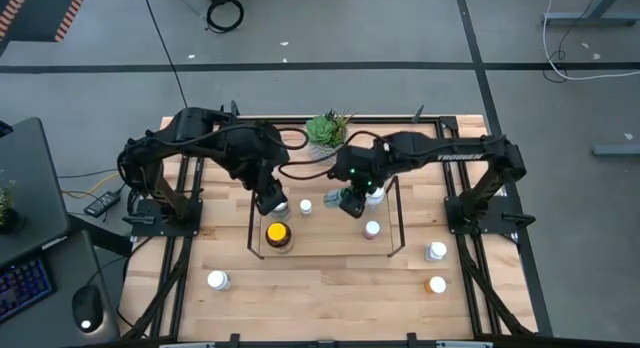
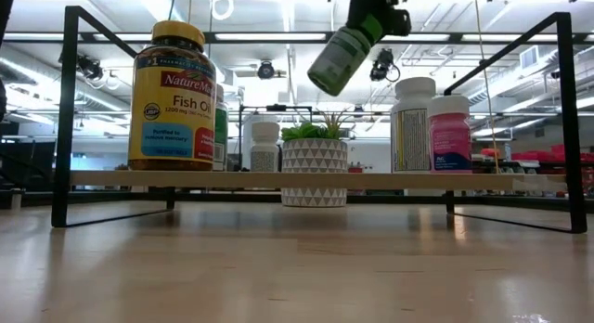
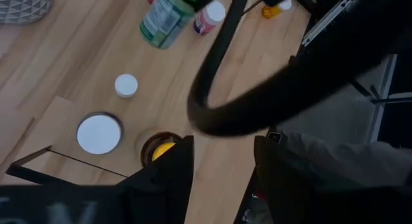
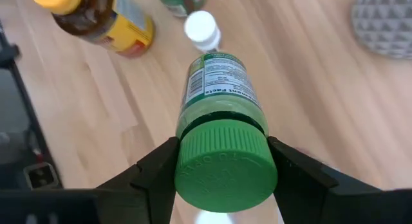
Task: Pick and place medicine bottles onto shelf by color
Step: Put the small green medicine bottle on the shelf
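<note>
Two grippers hung over the shelf (image 1: 398,250): the left gripper (image 1: 272,202) stood open and empty above the amber bottle (image 2: 172,96) at the left end. To its right, the right gripper (image 4: 222,176) clamped the cap of the green bottle (image 4: 219,89), held tilted in the air above the shelf floor, left of the white bottle (image 2: 412,123) and pink bottle (image 2: 450,133).

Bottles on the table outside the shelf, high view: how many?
3. Left white bottle sits left of the shelf; right white bottle and orange bottle sit right of it. The green bottle in the right gripper is not counted; arms may hide more.
</note>
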